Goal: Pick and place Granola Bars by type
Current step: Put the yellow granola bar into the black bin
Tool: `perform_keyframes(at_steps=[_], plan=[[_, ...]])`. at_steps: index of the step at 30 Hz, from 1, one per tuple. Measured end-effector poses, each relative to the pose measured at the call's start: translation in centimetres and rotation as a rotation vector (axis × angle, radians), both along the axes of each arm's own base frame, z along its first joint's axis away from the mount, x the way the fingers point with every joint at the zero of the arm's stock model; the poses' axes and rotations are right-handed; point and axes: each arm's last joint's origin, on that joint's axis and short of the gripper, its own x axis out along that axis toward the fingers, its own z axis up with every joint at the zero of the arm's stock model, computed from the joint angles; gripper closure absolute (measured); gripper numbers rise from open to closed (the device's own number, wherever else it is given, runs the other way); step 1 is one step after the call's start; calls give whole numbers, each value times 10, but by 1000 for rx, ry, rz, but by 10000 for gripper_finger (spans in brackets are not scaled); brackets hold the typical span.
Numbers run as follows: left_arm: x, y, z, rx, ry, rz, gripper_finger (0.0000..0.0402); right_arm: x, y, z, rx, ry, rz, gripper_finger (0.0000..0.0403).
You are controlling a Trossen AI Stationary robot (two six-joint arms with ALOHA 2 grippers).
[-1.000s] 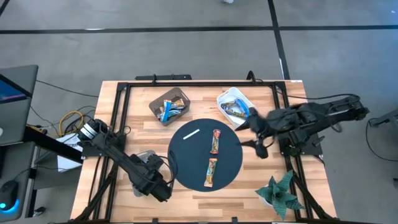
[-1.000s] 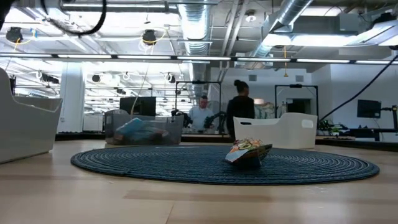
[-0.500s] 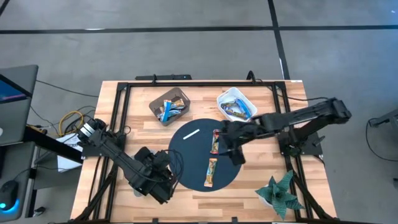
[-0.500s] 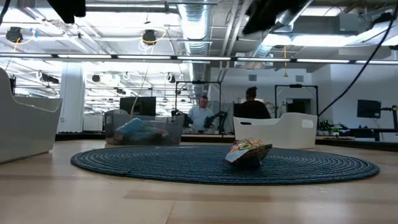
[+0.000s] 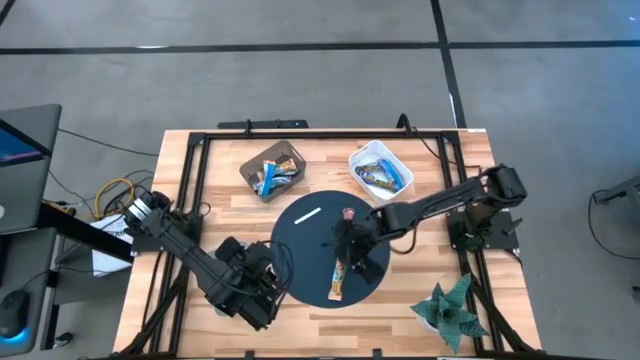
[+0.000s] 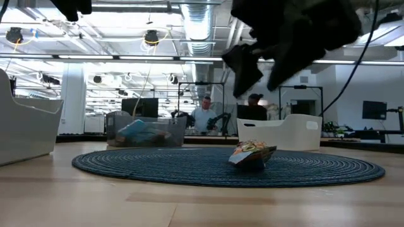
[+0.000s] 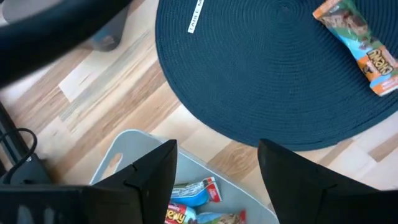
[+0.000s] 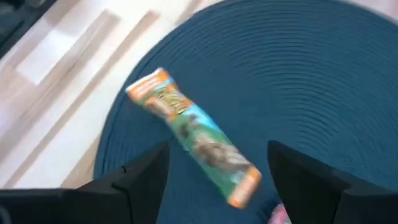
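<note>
Your right end effector hangs released over the mat, a bar at its 6 o'clock; your left end effector, released, waits over a bin of bars

The wooden table held a round blue mat, a brown tray, a white tray and a green plant.
</note>
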Motion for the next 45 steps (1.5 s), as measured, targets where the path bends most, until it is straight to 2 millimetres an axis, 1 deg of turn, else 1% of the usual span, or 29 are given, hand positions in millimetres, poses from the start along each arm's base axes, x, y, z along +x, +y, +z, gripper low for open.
perform_keyframes(at_steps=[5,9,13,24,33,35,37,45], plan=[[-2,-3,0,-13,-15,31,183,8,18,-23,-33,8,110,143],[-5,-7,0,-23,-34,56,183,15,25,-36,-42,27,123,143],[-7,-9,0,-29,-46,71,183,22,26,-41,-71,3,103,143],[-9,-11,-1,-39,-41,74,183,21,25,-61,-108,73,130,143],[-9,-11,-1,-38,-38,67,183,22,23,-61,-92,80,88,147],[-9,-11,-1,-36,-38,64,183,22,22,-61,-87,88,76,158],[-9,-11,-1,-34,-34,56,183,22,22,-61,-84,90,70,179],[-9,-11,-1,-29,-27,39,183,21,19,-61,-83,115,61,289]])
